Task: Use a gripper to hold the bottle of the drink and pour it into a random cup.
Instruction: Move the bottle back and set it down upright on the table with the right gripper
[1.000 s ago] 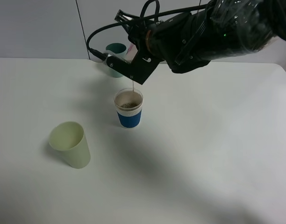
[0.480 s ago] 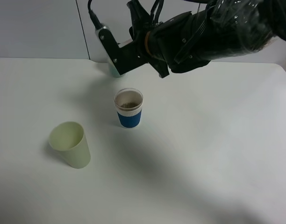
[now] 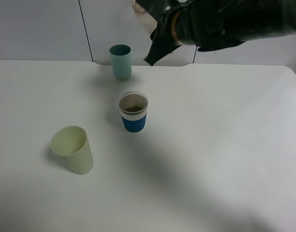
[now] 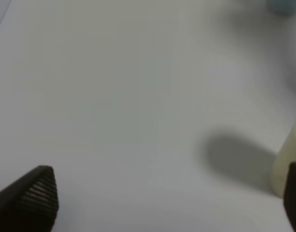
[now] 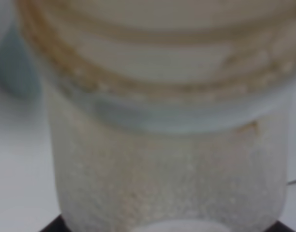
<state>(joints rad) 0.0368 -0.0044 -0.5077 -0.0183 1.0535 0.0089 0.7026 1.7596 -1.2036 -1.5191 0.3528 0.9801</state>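
Observation:
The cup (image 3: 133, 112), white with a blue ribbed sleeve, stands mid-table with brown drink inside it. My right gripper (image 3: 150, 19) is high above and behind the cup at the top edge of the exterior view, shut on the bottle (image 3: 140, 10), of which only a pale part shows there. Seen from the right wrist, the clear bottle (image 5: 167, 145) fills the picture, its wall coated with foamy brownish residue. My left gripper (image 4: 167, 200) hangs open over bare table, with one ribbed fingertip (image 4: 39, 195) at the frame's lower corner. It does not appear in the exterior view.
A tall teal cup (image 3: 121, 61) stands at the back of the white table (image 3: 225, 145), behind the blue-sleeved cup. A pale green cup (image 3: 73, 150) stands front left, and its side (image 4: 287, 166) also shows in the left wrist view.
The stream of drink into the cup has stopped. My right arm has turned the bottle back up and lifted it up and to the right, away from the cup.

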